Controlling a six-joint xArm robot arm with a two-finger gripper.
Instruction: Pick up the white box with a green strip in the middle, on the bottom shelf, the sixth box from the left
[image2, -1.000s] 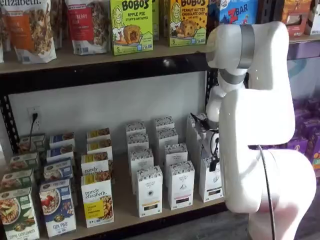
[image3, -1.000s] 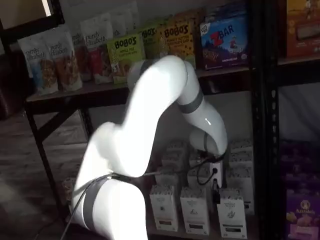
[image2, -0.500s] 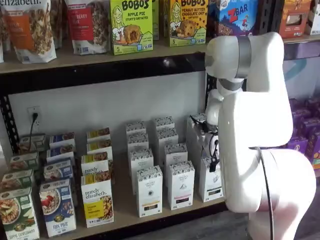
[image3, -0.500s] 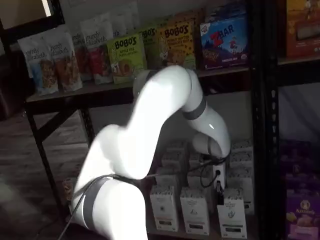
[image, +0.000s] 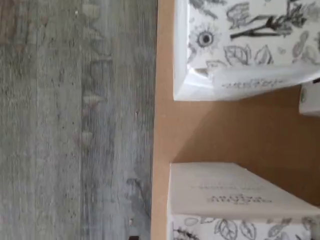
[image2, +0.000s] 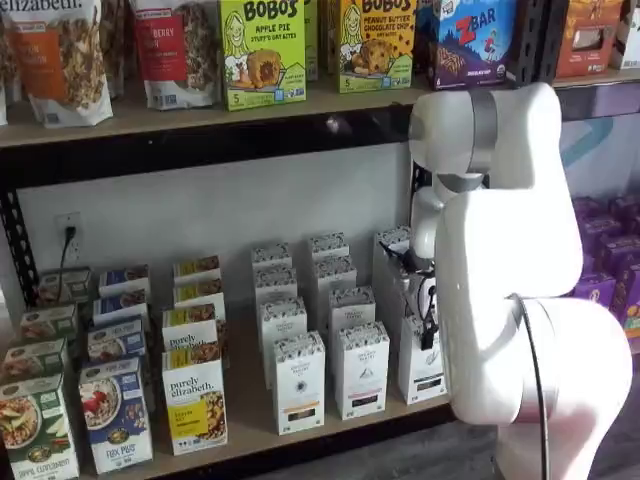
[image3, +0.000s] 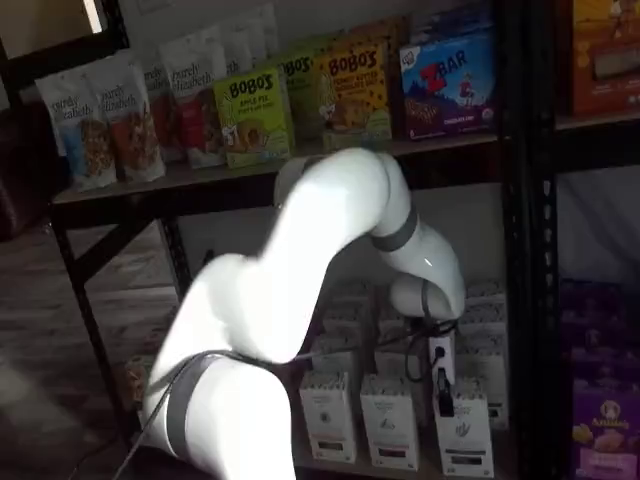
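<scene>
The pincer (image2: 427, 322) is seen only as dark fingers with a cable beside them, hung low at the right end of the bottom shelf (image2: 250, 398). No gap can be made out in either shelf view. It is taken to be spread wide, and nothing is pinched.

It has been brought down and slightly forward since a second ago, when it was held higher, level with the rear cartons. It is now placed low beside the white box (image2: 422, 362), which is stood upright at the front right corner of the shelf, untouched. The arm (image2: 510, 230) has been lowered with it, so that more of the upper shelf's packets is uncovered.

In the wrist view two patterned carton tops (image: 240, 45) (image: 235, 200) are seen with bare board between them, at the shelf's front edge, beyond which is grey floor (image: 75, 120). The approach is judged nearly complete; the grasp is not yet made.
</scene>
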